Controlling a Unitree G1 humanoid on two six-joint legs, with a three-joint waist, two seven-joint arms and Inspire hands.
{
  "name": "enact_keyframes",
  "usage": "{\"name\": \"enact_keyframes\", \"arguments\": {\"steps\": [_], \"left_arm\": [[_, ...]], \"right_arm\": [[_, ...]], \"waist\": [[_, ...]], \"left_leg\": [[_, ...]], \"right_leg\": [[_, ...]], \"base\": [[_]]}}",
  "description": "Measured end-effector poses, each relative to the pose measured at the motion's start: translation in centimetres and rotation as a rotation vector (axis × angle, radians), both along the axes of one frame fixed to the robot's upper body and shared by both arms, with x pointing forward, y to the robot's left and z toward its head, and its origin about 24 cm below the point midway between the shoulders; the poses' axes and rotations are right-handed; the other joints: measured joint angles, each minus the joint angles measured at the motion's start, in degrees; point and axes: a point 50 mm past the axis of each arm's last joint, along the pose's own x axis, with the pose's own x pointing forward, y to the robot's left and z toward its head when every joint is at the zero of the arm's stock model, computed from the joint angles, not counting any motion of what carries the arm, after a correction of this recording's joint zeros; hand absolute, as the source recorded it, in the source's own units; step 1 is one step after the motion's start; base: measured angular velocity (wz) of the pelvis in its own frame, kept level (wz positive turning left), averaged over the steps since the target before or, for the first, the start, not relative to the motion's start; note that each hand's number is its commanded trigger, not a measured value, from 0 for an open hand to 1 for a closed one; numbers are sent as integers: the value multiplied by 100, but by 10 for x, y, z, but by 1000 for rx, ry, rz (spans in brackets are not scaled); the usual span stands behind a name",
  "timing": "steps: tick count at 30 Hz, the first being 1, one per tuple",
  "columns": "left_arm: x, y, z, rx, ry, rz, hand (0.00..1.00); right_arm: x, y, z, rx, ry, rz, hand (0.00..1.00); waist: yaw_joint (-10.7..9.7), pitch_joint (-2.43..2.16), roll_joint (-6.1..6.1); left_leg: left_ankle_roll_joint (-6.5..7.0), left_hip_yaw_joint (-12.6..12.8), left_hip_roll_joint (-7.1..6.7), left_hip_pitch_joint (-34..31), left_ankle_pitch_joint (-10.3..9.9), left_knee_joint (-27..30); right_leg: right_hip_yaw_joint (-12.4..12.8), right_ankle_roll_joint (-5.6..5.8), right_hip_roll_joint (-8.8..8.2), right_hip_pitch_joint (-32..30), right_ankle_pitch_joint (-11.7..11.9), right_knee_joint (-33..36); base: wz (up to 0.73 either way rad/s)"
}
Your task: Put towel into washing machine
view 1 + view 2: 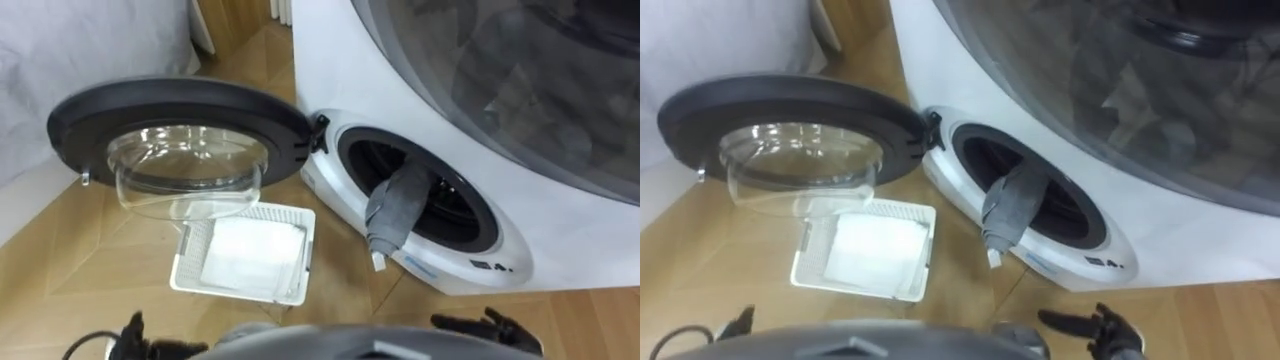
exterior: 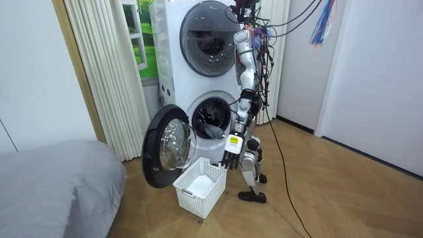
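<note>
Well, towel, left eye view: the grey cloth towel (image 1: 395, 210) hung over the lower rim of the round drum opening, upper part inside, lower end with a white label outside; apart from both hands.
Machine: the white front-loading washing machine (image 1: 330, 60) stood at right, its round black-rimmed glass door (image 1: 180, 95) swung open leftward.
Basket: a white perforated plastic basket (image 1: 190, 262) sat on the wooden floor (image 1: 70, 280) near the door, empty.
Hands: the left hand (image 1: 135, 335) showed at the near left edge, open; the right hand (image 1: 485, 325) at near right.
Right hand, right eye view: fingers straight and spread, holding nothing.
Robot, room view: it stood upright at the room view's right of the open drum, the basket beside its feet.
Surroundings: a second white machine (image 2: 172, 39) stacked above; a grey bed (image 2: 53, 178) at near left.
</note>
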Motion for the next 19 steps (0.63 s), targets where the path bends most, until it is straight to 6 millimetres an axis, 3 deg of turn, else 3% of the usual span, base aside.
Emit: {"name": "enact_keyframes", "arguments": {"steps": [6, 7, 19], "left_arm": [[-24, -8, -3, -28, 120, 56, 0], [-26, -9, -4, -38, 131, 67, 0], [-14, -15, -7, -103, 185, 56, 0]], "right_arm": [[-11, 0, -1, 33, 44, -48, 0], [-13, 0, -1, 39, 53, -52, 0], [-12, 1, -2, 61, 78, -33, 0]], "waist": [[8, 10, 6], [6, -7, 5], [-16, 4, 3]], "left_leg": [[-21, -7, 10, 205, -14, -118], [-21, -8, 12, 233, -15, -117], [-47, -13, 45, 312, -24, -104]], "right_leg": [[-4, 0, 19, 176, 0, 11], [-11, 0, 19, 206, 0, 10], [39, -10, 69, 285, 7, -5]], "base": [[0], [0], [0]]}}
